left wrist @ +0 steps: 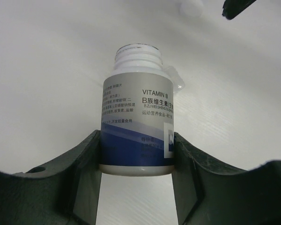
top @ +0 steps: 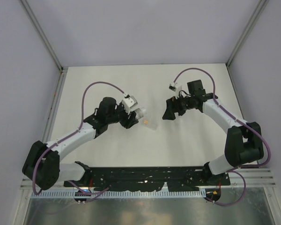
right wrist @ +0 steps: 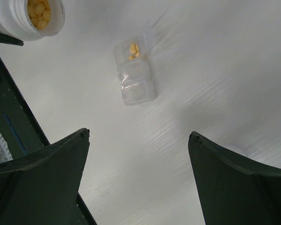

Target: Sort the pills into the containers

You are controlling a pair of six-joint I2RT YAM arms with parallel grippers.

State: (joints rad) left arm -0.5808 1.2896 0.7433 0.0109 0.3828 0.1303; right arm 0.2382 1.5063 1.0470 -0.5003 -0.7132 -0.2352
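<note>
White and uncapped, one plastic vitamin bottle (left wrist: 138,126) sits clamped in the left gripper (left wrist: 136,137), while the right gripper (right wrist: 138,136) gapes empty near one clear rectangular packet (right wrist: 135,77) holding about four orange pills (right wrist: 133,49).

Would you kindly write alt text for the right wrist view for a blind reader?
A small clear pill box lies on the white table, yellow pills in one end compartment. The open bottle holds more at upper left; the right gripper stands open.

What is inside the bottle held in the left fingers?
Yellow-orange pills show in the uncapped mouth of the bottle, seen from the right wrist view. How far down they fill it cannot be seen: the label and the wall cover the rest.
</note>
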